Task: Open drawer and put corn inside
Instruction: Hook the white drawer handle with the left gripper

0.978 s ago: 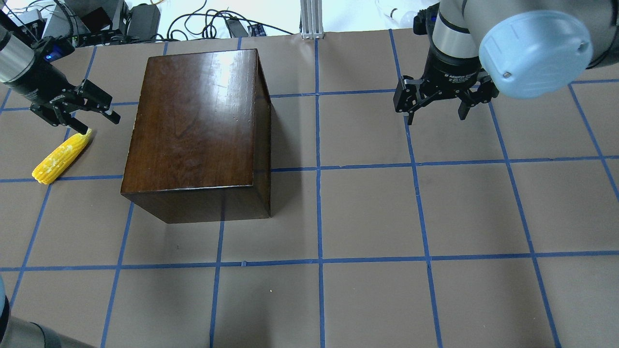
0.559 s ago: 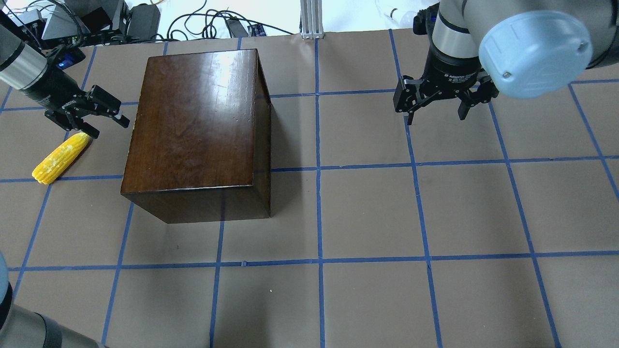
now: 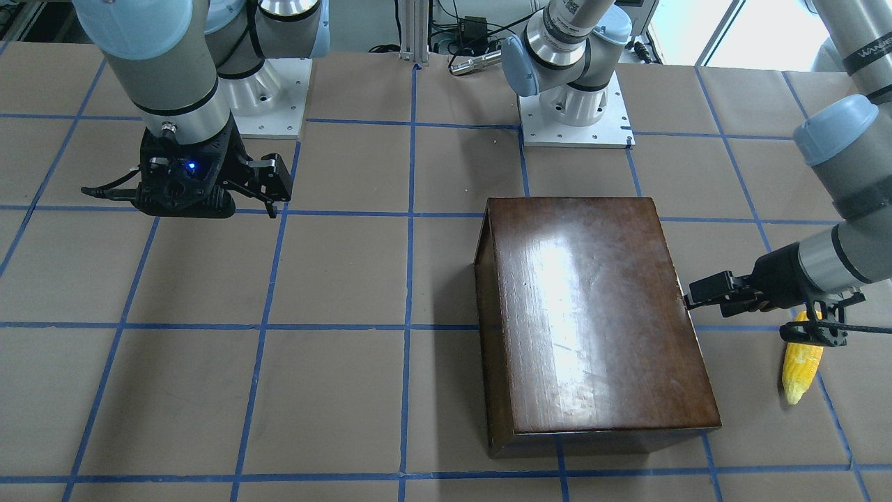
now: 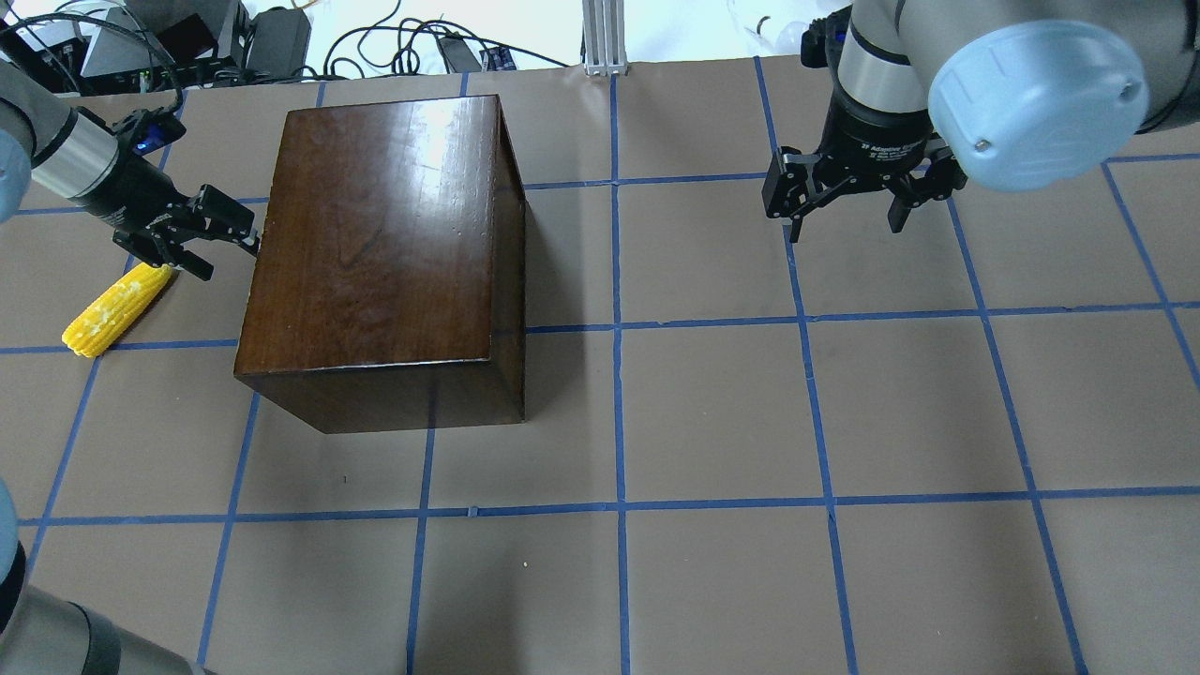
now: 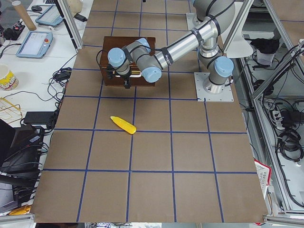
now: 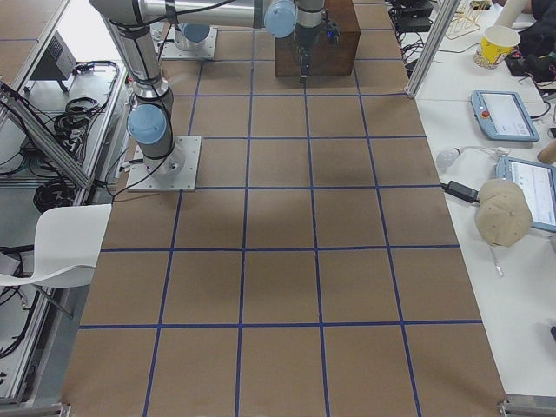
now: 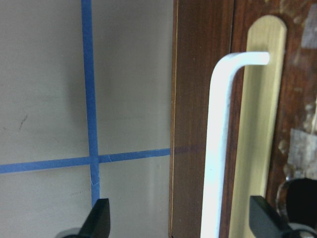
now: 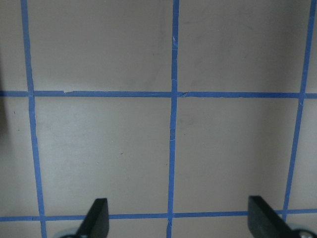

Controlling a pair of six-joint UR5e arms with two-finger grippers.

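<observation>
The glossy dark-brown box [image 4: 375, 253] stands left of the table's middle, and the front-facing view shows it too [image 3: 592, 321]. Its drawer front [image 7: 297, 99] is dark and chipped, sits flush, and carries a white bar handle [image 7: 218, 148]. My left gripper [image 4: 228, 258] is open and empty, level with that face. In the left wrist view the handle lies between its fingertips [image 7: 99, 218]. The yellow corn [image 4: 117, 309] lies on the table just left of the box, under the left wrist. My right gripper [image 4: 848, 220] is open and empty, hovering far right of the box.
Brown paper with blue tape grid lines [image 4: 619, 506] covers the table. Cables and electronics [image 4: 187, 37] lie beyond its far edge. The robot bases [image 3: 575, 104] stand on the robot's side. The right wrist view shows only bare table [image 8: 173, 124].
My left gripper has come down a little beside the box's left face. The corn, the box and the right arm have not moved.
</observation>
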